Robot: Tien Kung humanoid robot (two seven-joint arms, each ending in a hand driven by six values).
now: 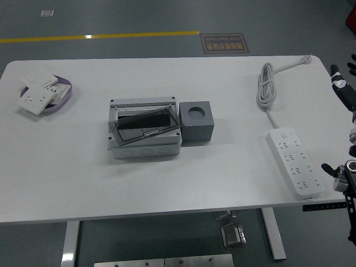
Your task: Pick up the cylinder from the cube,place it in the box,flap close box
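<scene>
You'll find the cube (196, 122), its round recess empty, beside the box (144, 130); probably stiff and smooth, so grip its sides. Your right hand (346, 94) sits off the tabletop (167, 183) edge; its fingers can't be judged.

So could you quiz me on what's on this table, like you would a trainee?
1. True or false: the grey cube stands apart from the box.
2. Which lies nearest the table's right edge? A) the coiled cable B) the power strip C) the purple tray
3. Fill in: the box's dark flap sits ____ rather than flat.

Key: 1 false, the cube touches the box's right side. 2 B. 3 tilted. The robot's right hand is only partly in view at the right edge.
</scene>
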